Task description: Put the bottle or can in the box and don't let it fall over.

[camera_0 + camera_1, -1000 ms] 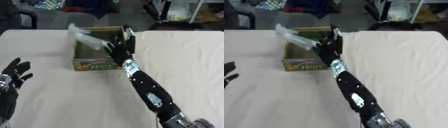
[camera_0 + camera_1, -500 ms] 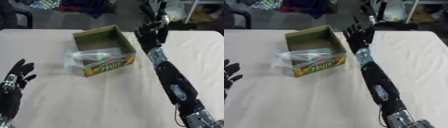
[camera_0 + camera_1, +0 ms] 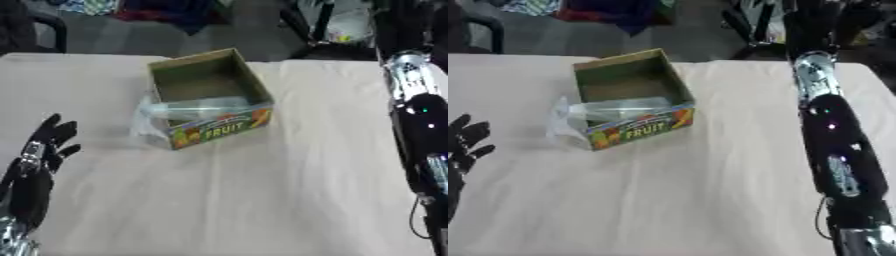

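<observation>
The left hand (image 3: 48, 145) rests idle near the lower left corner of the surface (image 3: 262, 200), fingers spread and straight, holding nothing. Of the right side only the forearm (image 3: 829, 125) shows, rising along the right edge; its hand is out of view at the top, so its state cannot be told.

The clear plastic bottle (image 3: 197, 107) lies on its side along the near wall of the cardboard box (image 3: 236, 75) — one end inside, the other poking out to the left past the near left corner. It is not upright.

It looks empty or nearly so, hence light, thin-walled and slippery — likely to dent and roll. I would take it round the middle of the body, then stand it on its base inside.
</observation>
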